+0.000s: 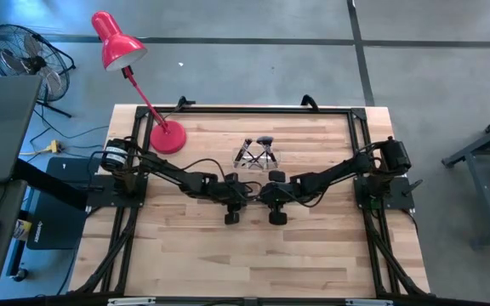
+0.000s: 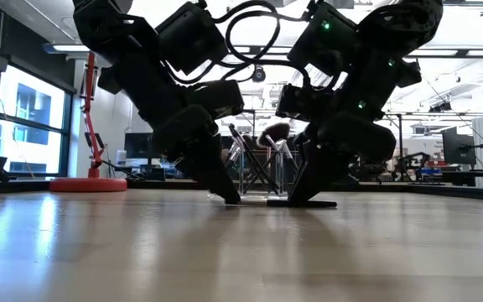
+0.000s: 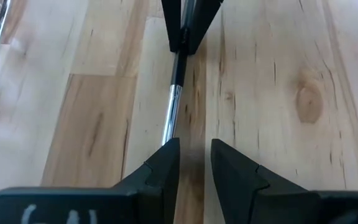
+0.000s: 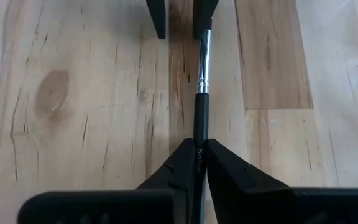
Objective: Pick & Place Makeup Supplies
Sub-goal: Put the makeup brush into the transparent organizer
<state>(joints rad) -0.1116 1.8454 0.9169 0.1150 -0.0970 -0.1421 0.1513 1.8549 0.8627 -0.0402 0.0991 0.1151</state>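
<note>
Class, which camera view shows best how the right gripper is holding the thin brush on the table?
The right wrist view: the right gripper is shut on the brush, dark end between its fingers. The left wrist view shows it at the far end, the left gripper open. The high view shows the grippers meeting; in the low view the arms hide the brush.

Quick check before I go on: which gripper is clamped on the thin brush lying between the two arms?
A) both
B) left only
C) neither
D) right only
D: in the right wrist view the right gripper pinches the brush's dark handle, while the left gripper stands open with the silvery end beside one finger.
</note>
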